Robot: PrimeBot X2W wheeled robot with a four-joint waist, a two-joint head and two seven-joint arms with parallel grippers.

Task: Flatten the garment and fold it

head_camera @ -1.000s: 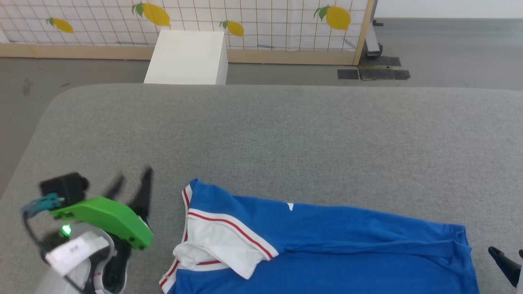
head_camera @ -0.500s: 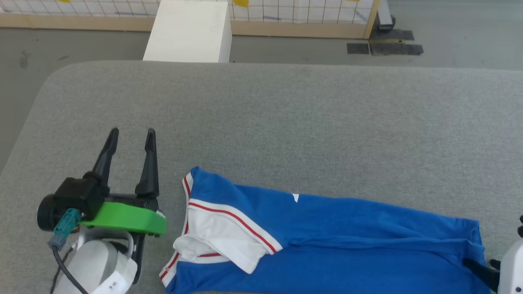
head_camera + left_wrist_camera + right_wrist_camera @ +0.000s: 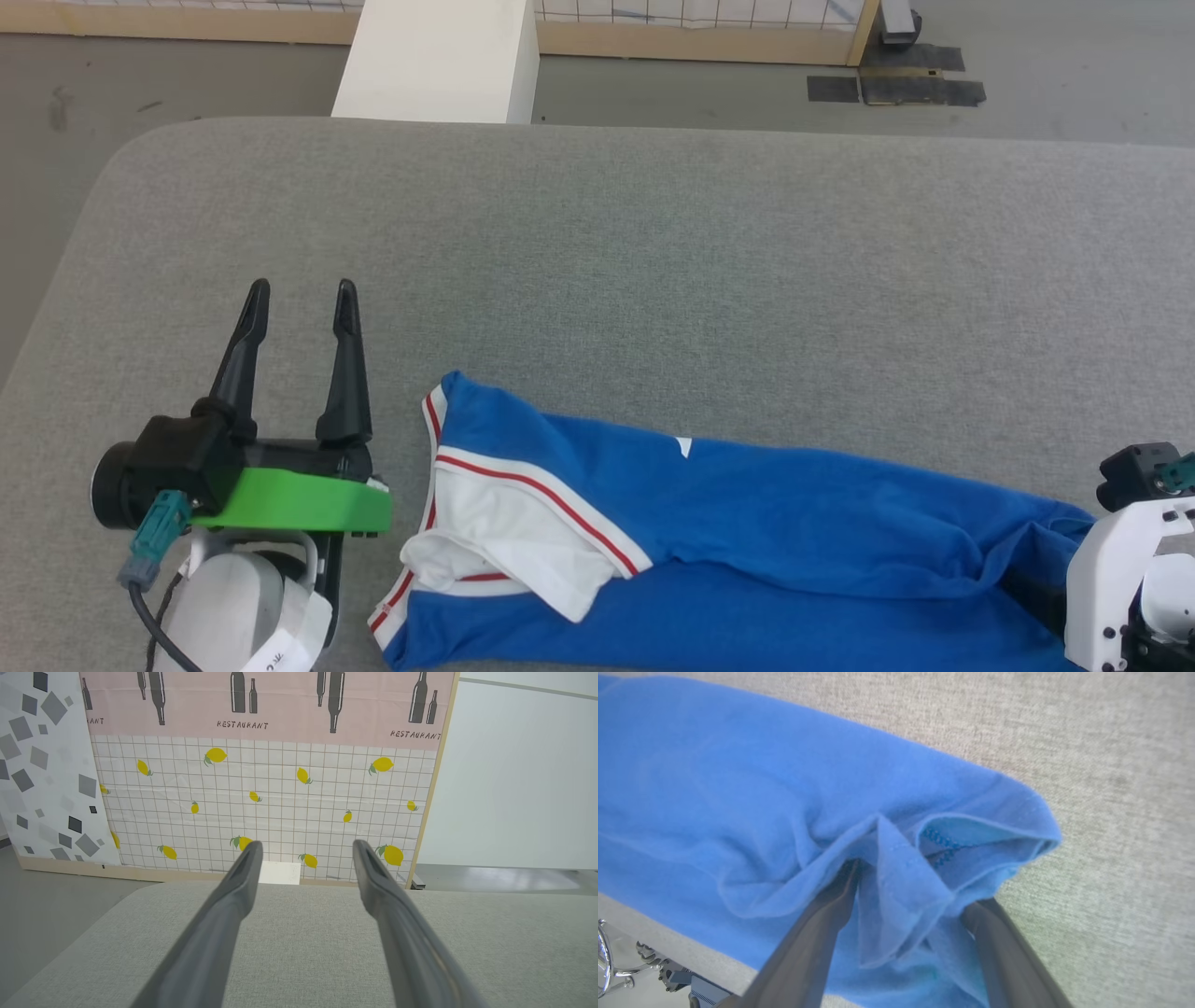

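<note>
The garment is seen rumpled along the near edge of the table, left gripper held wide open beside its sleeve end, right gripper spread wide with the hem bunched between its fingers.

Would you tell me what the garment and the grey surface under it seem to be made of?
The garment: soft matte knit, likely jersey; it bunches in limp folds, stitched hem visible. The grey surface: woven upholstery-like fabric, matte, with fine flecked weave.
</note>
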